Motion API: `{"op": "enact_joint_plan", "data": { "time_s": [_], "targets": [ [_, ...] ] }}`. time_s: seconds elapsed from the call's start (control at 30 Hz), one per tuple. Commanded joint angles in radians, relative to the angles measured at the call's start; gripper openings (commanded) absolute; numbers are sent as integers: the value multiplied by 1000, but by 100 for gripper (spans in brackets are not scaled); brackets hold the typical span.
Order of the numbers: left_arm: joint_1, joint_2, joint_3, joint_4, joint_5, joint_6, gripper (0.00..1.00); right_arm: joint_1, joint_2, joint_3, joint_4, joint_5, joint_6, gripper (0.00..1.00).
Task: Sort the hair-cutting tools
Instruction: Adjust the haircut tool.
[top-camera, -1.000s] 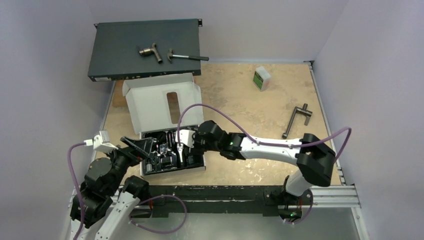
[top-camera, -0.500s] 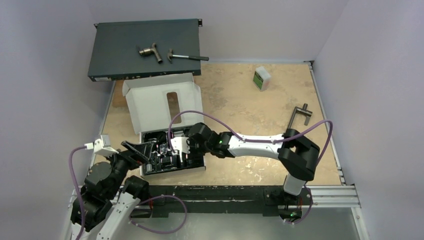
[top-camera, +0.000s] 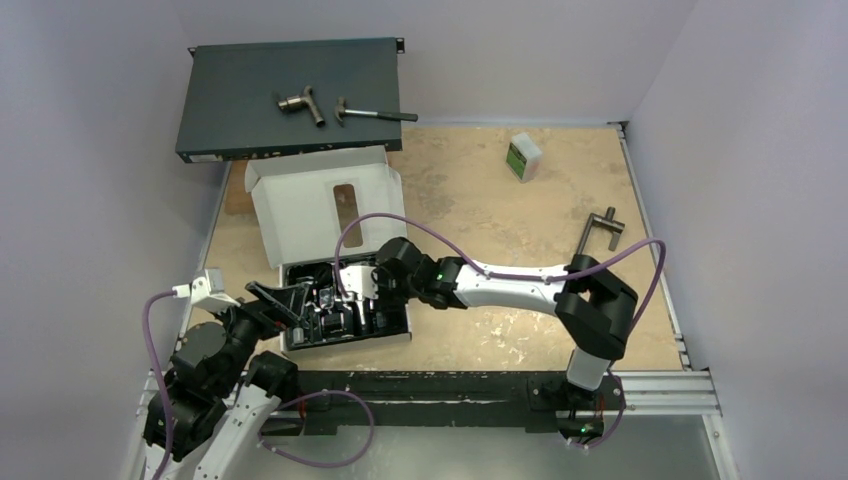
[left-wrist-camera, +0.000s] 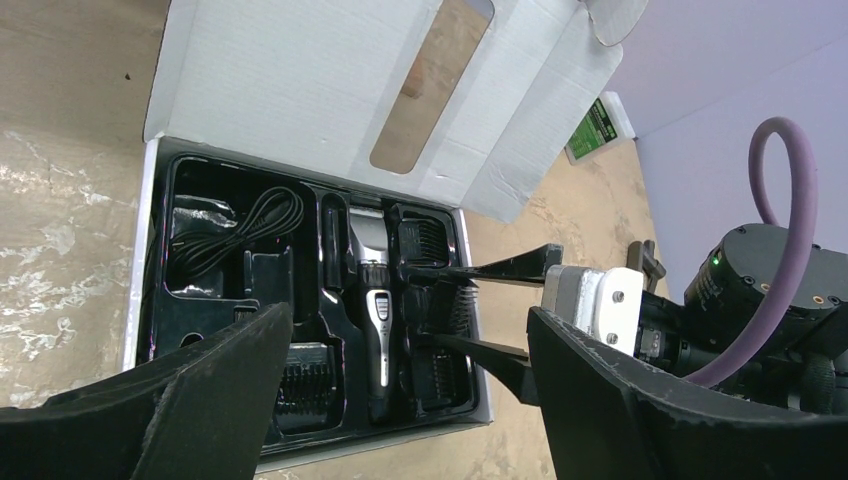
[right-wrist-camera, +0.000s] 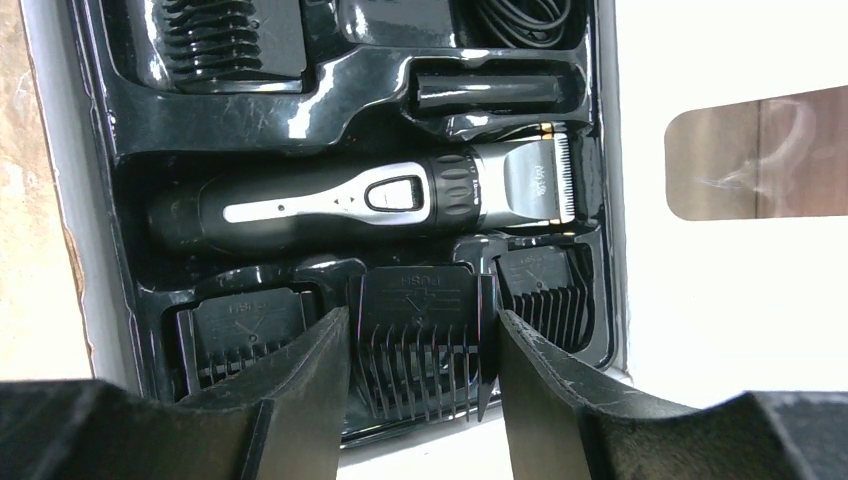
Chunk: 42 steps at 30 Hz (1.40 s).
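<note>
Right wrist view: 1 black comb attachment (right-wrist-camera: 420, 350) is seen clamped across its flanks between the 2 fingers of the right gripper (right-wrist-camera: 418, 318). It is held at the short edge of the black tray (right-wrist-camera: 330, 90) on the right arm's side, between 2 neighbouring combs (right-wrist-camera: 240, 335) seated in their slots. The hair clipper (right-wrist-camera: 380, 200) is laid along the tray's middle channel. The left gripper (left-wrist-camera: 407, 315) is spread wide and empty near the tray's opposite edge. The comb is judged light, stiff and glossy, with thin teeth that are easily snapped. It is best taken by the solid side walls, not the teeth.
</note>
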Motion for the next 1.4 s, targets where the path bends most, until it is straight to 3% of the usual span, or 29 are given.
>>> {"op": "enact_joint_plan", "data": {
  "time_s": [0.0, 0.43, 0.5, 0.67, 1.07, 1.23, 1.37],
  "targets": [
    [4, -32, -8, 21, 9, 18, 88, -7, 7, 50, 6, -12, -15, 24],
    [4, -25, -15, 28, 16, 22, 88, -29, 35, 22, 19, -21, -7, 26],
    [4, -22, -14, 28, 18, 24, 88, -30, 36, 18, 21, -22, -3, 30],
    [4, -22, -16, 31, 18, 26, 88, -31, 36, 13, 22, -19, 8, 53],
    [4, -13, -19, 34, 24, 26, 88, -31, 8, -6, 43, -24, 29, 66],
    [4, -12, -18, 31, 25, 25, 88, -32, -92, -24, 150, -23, 149, 67],
    [4, -12, -15, 25, 23, 21, 88, -32, -93, 43, 186, 51, 370, 63]
  ]
}}
